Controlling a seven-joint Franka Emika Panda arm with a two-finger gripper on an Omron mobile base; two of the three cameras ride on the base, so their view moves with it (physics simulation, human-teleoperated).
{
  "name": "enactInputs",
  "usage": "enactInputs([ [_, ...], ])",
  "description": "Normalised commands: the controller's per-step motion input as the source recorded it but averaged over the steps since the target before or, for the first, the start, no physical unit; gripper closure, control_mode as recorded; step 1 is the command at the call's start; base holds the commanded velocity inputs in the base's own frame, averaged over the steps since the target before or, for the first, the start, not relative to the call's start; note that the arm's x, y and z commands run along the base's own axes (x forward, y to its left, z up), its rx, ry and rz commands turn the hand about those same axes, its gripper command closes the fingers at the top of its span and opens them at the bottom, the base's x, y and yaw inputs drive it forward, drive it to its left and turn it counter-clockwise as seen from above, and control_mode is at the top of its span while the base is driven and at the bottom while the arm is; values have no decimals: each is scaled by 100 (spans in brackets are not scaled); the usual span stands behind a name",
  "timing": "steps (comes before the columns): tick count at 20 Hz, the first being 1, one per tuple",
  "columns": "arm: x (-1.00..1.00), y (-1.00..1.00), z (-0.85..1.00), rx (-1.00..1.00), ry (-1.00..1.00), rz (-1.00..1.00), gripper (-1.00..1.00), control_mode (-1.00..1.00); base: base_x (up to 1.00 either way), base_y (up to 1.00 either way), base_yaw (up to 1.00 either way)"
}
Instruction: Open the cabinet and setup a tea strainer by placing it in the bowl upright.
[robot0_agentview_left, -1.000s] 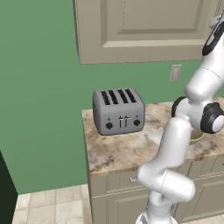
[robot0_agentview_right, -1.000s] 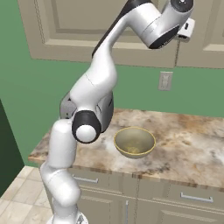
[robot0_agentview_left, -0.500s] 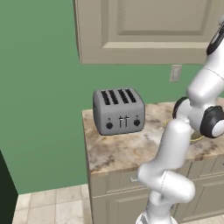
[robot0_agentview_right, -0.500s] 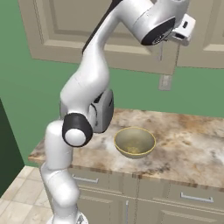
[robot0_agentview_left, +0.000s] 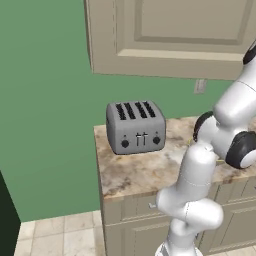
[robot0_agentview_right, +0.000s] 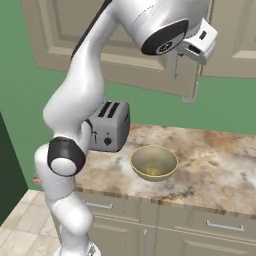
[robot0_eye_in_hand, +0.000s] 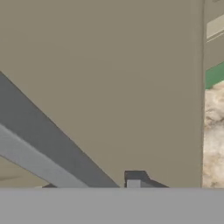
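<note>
The beige cabinet door (robot0_agentview_right: 100, 35) hangs above the counter, and its right edge stands slightly out from the frame. In the hand view the door (robot0_eye_in_hand: 122, 78) is very close, with its grey bar handle (robot0_eye_in_hand: 39, 148) running diagonally down between my fingertips. My gripper (robot0_eye_in_hand: 91, 183) is shut on that handle (robot0_agentview_right: 174, 67), low at the door's right side. The olive-tan bowl (robot0_agentview_right: 153, 162) sits empty on the counter below my hand. The tea strainer is out of view.
A grey four-slot toaster (robot0_agentview_left: 135, 127) stands at the left of the granite counter (robot0_agentview_right: 215, 155), also seen behind my arm (robot0_agentview_right: 109, 126). A wall outlet (robot0_agentview_left: 200, 86) sits under the cabinet. Beige drawer fronts (robot0_agentview_right: 215, 227) line the counter's front.
The door's lower right edge has swung out toward the camera. My elbow has dropped and shifted left, uncovering the toaster in the right base view. The bowl has not moved.
</note>
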Motion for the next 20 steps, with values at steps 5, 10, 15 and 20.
enactInputs([
  [5, -55, 26, -100, -30, -35, -20, 100, -100, 0, 0, 0],
  [10, -11, 35, -89, -47, -19, -20, 100, -100, 0, 0, 0],
  [15, 0, 37, -48, -39, 1, -32, 100, -100, 0, 0, 0],
  [20, 0, 22, -20, -22, 1, -38, 100, -100, 0, 0, 0],
])
